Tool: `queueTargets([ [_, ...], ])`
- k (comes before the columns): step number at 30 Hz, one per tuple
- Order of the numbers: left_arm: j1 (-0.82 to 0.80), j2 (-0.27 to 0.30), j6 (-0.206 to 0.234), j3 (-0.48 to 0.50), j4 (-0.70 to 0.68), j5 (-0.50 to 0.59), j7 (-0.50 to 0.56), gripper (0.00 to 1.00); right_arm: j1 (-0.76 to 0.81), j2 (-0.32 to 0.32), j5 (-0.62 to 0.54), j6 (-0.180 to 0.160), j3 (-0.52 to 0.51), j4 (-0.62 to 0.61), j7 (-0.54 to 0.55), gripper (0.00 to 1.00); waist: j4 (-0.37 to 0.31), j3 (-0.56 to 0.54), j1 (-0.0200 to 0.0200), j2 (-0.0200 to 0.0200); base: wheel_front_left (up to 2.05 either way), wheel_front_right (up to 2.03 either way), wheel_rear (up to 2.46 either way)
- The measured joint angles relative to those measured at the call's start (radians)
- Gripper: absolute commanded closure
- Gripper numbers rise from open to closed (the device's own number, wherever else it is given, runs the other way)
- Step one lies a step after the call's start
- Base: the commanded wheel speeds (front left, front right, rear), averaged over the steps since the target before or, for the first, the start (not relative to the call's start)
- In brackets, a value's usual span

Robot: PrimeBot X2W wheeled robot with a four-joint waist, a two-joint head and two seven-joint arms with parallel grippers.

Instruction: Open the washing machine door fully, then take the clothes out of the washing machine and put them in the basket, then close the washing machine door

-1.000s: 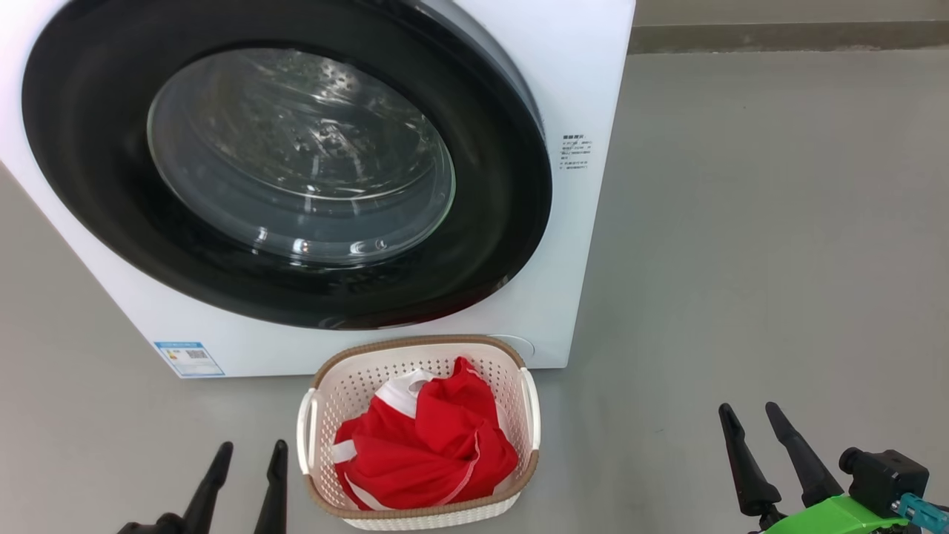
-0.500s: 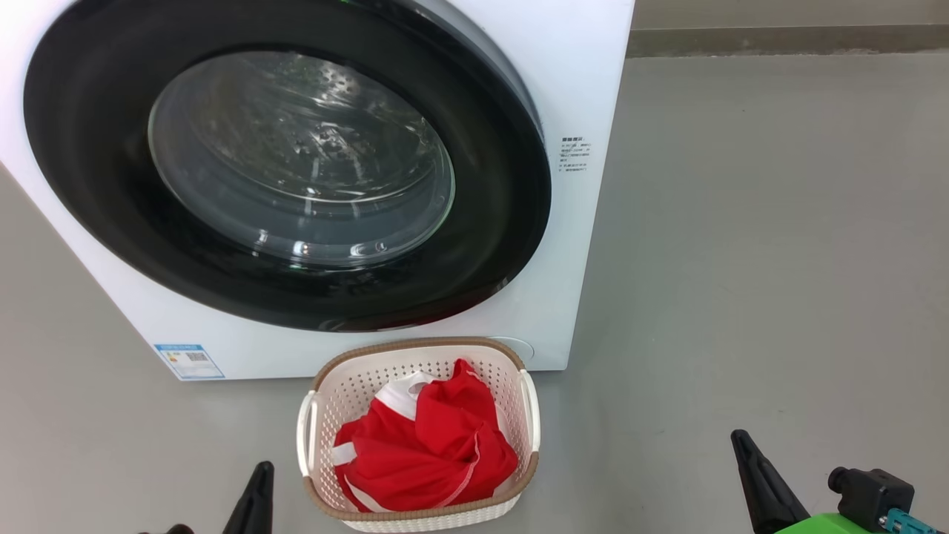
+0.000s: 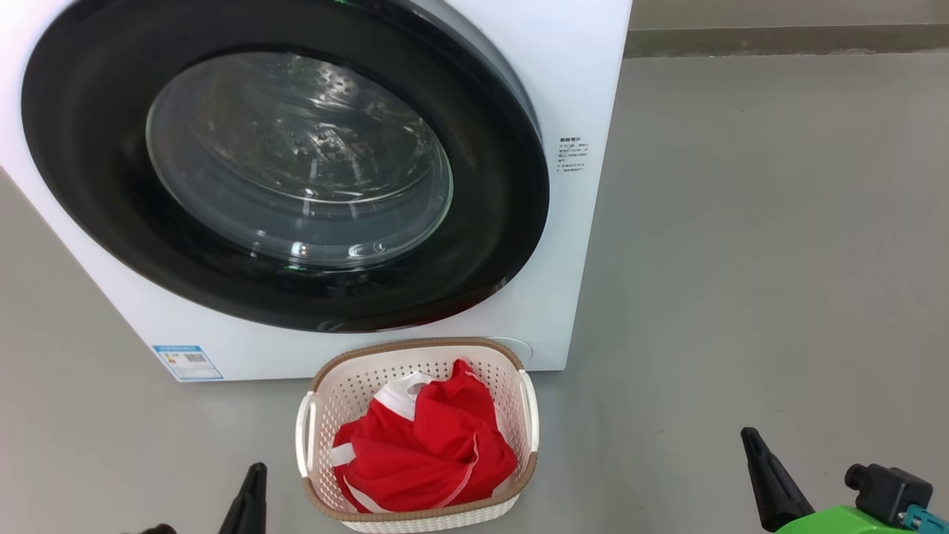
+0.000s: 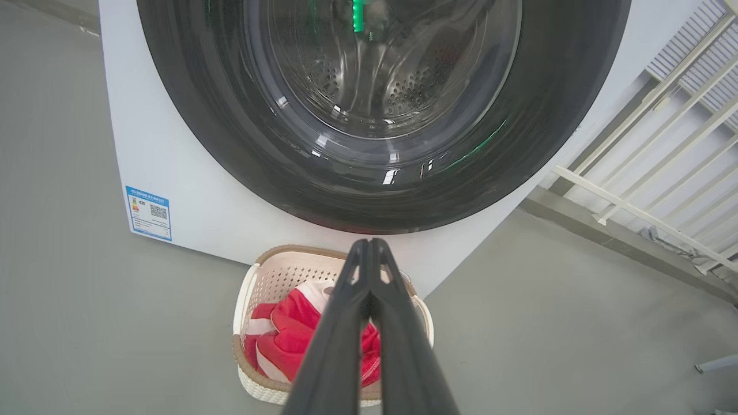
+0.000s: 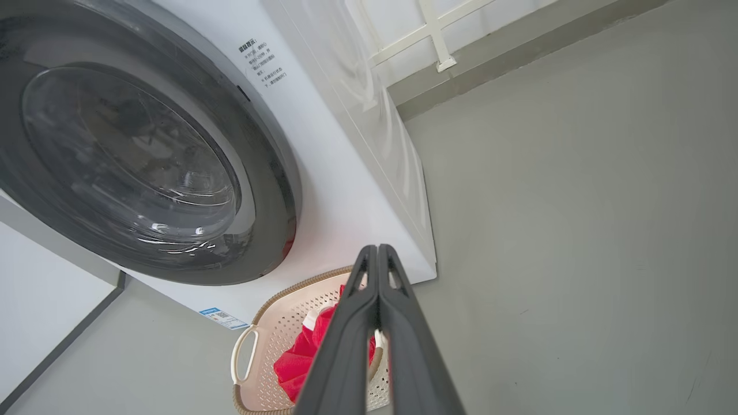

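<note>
Reading L to R: the left gripper (image 4: 369,246) hung low over the grey floor (image 3: 741,222), fingers pressed tip to tip w/ nothing between them. A blue sticker (image 3: 187,361) sat at the lower-left front corner of the washing machine (image 3: 586,74). The washing machine door (image 3: 296,163) looked seated flush in the front panel, and the drum behind the glass bowl showed no fabric.

The basket (image 3: 419,343) stood on the floor just before the machine's bottom front edge, nearer its right corner. The clothes (image 3: 426,452) were heaped inside, red w/ white trim, bunched below the rim. The right gripper (image 5: 376,249) was likewise closed on nothing, well apart from the basket toward the floor's right side.

Handling, as a guess: the clothes were prob. light, limp and slippery-ish, so pinch a raised fold at the top of the heap, not a flat panel. The door was rigid, its gloss rim slick and the glass breakable; take it at the rim's outer edge. The basket was light thin plastic, best lifted by its white side handles. All three steps appeared done.
</note>
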Motion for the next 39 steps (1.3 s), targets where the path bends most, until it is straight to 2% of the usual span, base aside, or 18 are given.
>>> queueTargets([
  [39, -0.028, -0.012, 0.0, 0.039, -0.002, -0.394, 0.115, 1.0, -0.037, 0.015, 0.339, 0.0, -0.072, -0.034, 0.119, 1.0, -0.008, -0.005, -0.0001, 0.0, 0.0, 0.0, 0.0],
])
